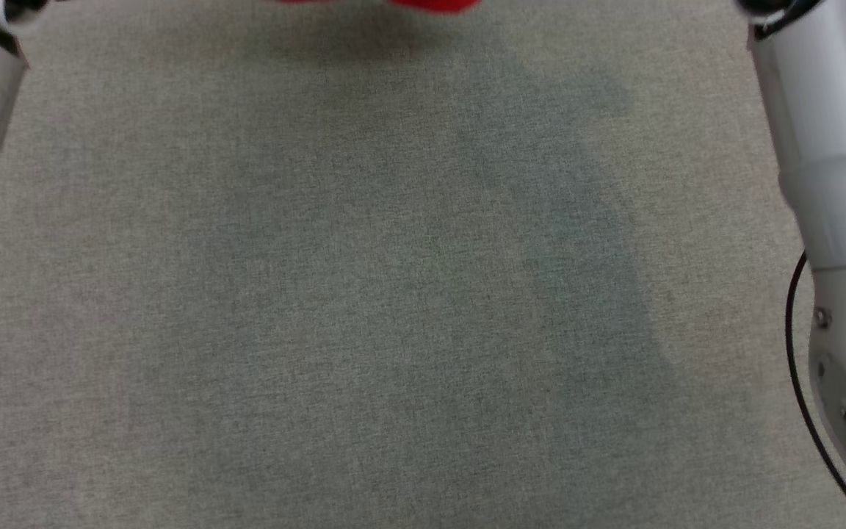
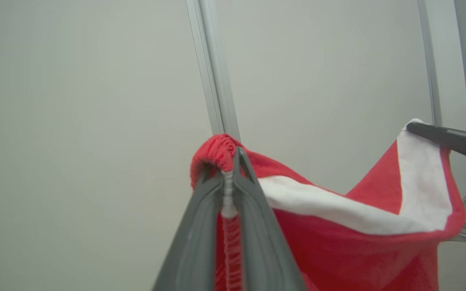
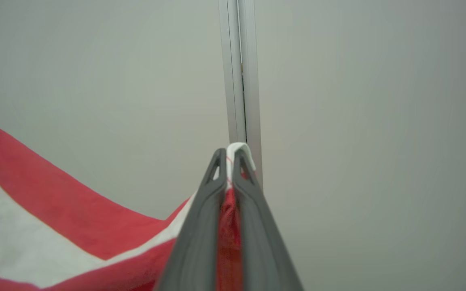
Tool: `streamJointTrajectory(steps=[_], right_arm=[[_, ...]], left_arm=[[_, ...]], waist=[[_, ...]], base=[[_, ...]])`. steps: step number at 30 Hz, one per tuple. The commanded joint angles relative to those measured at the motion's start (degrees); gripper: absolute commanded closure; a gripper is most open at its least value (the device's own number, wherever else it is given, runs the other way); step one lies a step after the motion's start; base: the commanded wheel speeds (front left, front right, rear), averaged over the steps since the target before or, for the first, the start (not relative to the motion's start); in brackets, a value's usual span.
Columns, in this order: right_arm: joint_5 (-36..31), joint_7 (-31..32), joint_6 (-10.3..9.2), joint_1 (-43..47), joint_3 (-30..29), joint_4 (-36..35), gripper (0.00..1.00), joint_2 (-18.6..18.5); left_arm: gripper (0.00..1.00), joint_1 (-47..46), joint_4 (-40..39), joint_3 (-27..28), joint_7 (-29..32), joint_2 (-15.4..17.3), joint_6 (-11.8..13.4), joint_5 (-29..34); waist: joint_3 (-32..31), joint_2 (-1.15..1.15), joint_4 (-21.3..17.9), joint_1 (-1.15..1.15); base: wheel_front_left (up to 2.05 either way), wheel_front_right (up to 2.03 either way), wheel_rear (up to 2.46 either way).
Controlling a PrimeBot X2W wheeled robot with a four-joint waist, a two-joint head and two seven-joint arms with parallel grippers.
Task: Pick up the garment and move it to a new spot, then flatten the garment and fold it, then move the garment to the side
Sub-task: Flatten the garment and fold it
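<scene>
The table [image 1: 364, 294] is covered in grey-beige woven cloth, matt, with a fine even grain. The garment [image 2: 350, 258] is soft red cloth with a slightly fuzzy nap, crossed by a smoother white cloth band; its gathered edge is ribbed. The left gripper [image 2: 223, 161] and right gripper [image 3: 229, 152] have dark grey fingers that look like smooth matt plastic. The right forearm [image 1: 827, 147] wears a glossy white plastic shell. The pale wall [image 2: 75, 121] is smooth and matt, its post [image 2: 217, 81] satin metal
</scene>
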Motion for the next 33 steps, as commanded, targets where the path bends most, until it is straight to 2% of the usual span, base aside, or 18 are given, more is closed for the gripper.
streamJointTrajectory(steps=[1, 6, 11, 17, 27, 33], right_arm=[[0.00, -0.03, 0.01, -3.48, -0.80, 0.74, 1.00, 0.19], [-1.79, -0.03, 0.01, -5.60, -1.65, 1.91, 1.00, -0.06], [-1.89, -0.03, 0.01, 1.22, -0.75, 2.14, 1.00, -0.64], [-0.57, -0.03, 0.01, 15.88, 0.80, -2.32, 1.00, -1.68], [2.96, -0.04, 0.01, 44.62, 0.60, -13.72, 1.00, -4.35], [4.96, -0.04, 0.01, 59.39, -0.03, -19.13, 1.00, -4.83]], left_arm=[[1.00, -3.65, 0.87, -1.12, -0.15, 0.29, -0.03, 0.06], [1.00, -7.05, 1.89, -1.76, -0.15, -0.65, -0.03, -1.24], [1.00, 0.22, 0.72, -3.09, -0.15, -1.74, -0.03, -1.09], [1.00, 17.82, -3.94, 0.69, -0.15, -4.36, -0.04, 2.22], [1.00, 50.10, -12.98, 12.88, -0.15, -9.35, 0.07, 9.35], [1.00, 64.29, -16.66, 15.20, -0.16, -10.78, 0.00, 10.98]], waist=[[1.21, -0.01, 0.07, -0.01], [3.11, -0.01, 0.49, -0.01], [3.32, -0.01, 1.15, -0.01], [1.80, -0.01, 2.01, -0.01], [-4.81, -0.01, 2.97, -0.01], [-9.90, -0.01, 3.51, -0.01]], base=[[0.00, 0.00, 0.00], [0.00, 0.00, 0.00], [0.00, 0.00, 0.00], [0.00, 0.00, 0.00], [0.00, 0.00, 0.00], [0.00, 0.00, 0.00]])
